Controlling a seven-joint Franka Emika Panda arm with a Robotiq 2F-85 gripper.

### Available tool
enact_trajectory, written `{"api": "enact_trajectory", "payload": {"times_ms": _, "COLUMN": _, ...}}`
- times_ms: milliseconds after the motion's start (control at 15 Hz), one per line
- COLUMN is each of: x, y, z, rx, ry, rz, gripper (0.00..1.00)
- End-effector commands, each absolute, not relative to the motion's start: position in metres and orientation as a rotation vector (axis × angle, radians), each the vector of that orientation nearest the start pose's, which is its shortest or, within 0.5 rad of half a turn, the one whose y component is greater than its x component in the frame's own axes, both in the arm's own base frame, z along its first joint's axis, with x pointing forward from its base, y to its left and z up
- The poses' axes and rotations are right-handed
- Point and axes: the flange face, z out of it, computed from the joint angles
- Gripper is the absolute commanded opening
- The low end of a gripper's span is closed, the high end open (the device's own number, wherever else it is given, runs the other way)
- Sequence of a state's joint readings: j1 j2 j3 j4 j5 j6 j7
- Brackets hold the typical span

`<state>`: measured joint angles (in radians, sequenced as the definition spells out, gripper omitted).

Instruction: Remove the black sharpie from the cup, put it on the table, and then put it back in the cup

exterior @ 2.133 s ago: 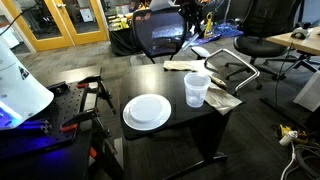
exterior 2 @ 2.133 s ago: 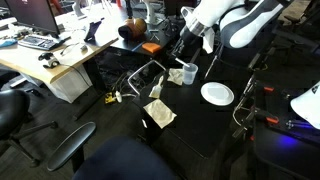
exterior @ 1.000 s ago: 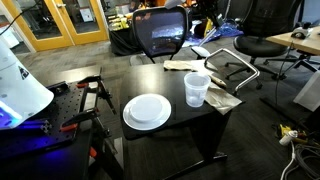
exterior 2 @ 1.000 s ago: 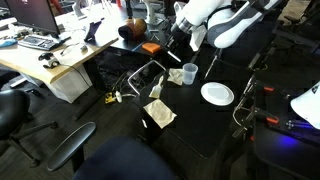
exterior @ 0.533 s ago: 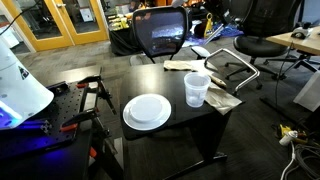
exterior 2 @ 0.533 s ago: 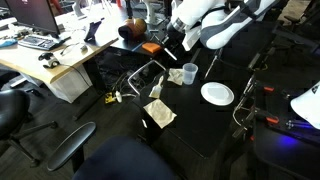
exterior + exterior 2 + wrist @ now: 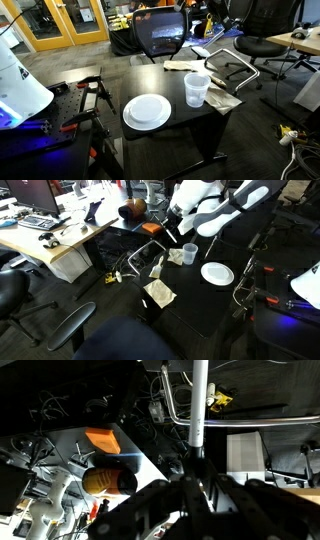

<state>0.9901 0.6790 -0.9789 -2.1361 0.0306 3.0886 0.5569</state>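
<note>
The clear plastic cup [image 7: 197, 89] stands upright on the black table [image 7: 172, 84], beside the white plate; I see no pen in it. It also shows in an exterior view [image 7: 190, 252]. My gripper [image 7: 176, 222] is raised above and beside the cup, clear of the table [image 7: 215, 308]. In the wrist view the gripper [image 7: 197, 460] is shut on a thin straight pen, the sharpie [image 7: 199, 405]. It sticks out from between the fingers and looks light grey here. The sharpie can be made out as a thin stick in both exterior views.
A round white plate [image 7: 147, 111] lies on the table near the cup [image 7: 217, 274]. A crumpled napkin [image 7: 224, 99] lies by the cup and a tan sheet [image 7: 182, 66] at the table's edge. An office chair [image 7: 160, 35] stands behind. Red-handled clamps [image 7: 85, 92] sit beside the table.
The arm has drawn away from the cup. The cup, plate and papers have not moved.
</note>
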Motion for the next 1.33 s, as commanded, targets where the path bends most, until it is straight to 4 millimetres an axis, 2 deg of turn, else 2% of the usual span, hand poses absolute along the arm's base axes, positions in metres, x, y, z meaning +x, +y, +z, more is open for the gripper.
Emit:
{"api": "enact_trajectory", "payload": {"times_ms": 0, "x": 0.618, "y": 0.043, "z": 0.274, "rx": -3.233, "ry": 0.648, "rz": -1.200, "gripper": 0.04}}
{"api": "enact_trajectory", "payload": {"times_ms": 667, "x": 0.610, "y": 0.037, "z": 0.269, "rx": -3.276, "ry": 1.010, "rz": -1.277, "gripper": 0.04}}
{"api": "enact_trajectory", "payload": {"times_ms": 1267, "x": 0.593, "y": 0.039, "z": 0.248, "rx": -3.294, "ry": 1.266, "rz": -1.290, "gripper": 0.04}}
